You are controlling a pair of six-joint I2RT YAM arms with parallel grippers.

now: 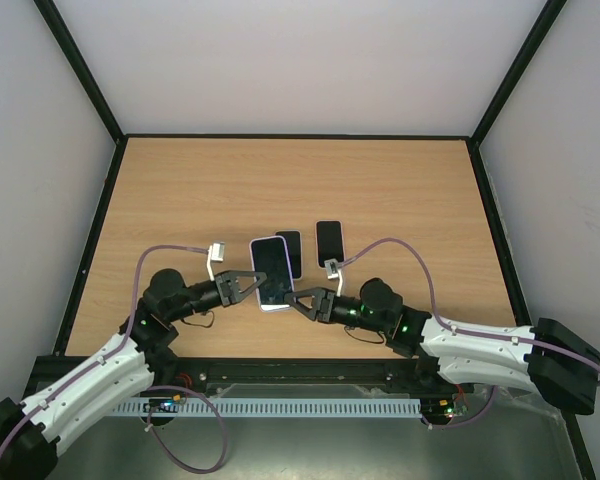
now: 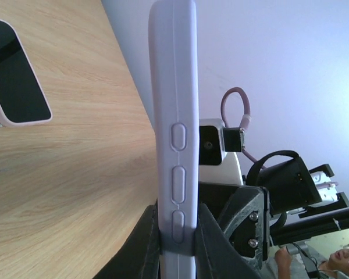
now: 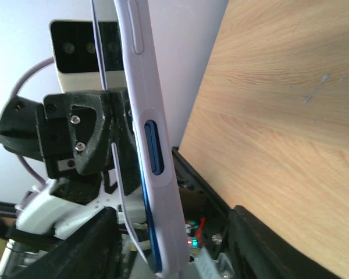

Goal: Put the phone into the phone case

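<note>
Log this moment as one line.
left gripper: shut on lilac phone case | right gripper: open, straddling case | phone: partly inside case

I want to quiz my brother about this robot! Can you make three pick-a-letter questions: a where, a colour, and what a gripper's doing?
1. Where do the two spare phones lie? A) just beyond the held case B) at the left edge C) off the table
2. The held case's colour? A) red B) pale lilac C) green
3. The right gripper is: A) shut on the case B) hidden C) open
Answers: 1A, they lie on the table past it; 2B, its side shows lilac; 3C, its fingers stand apart, while the left gripper clamps the case.
</note>
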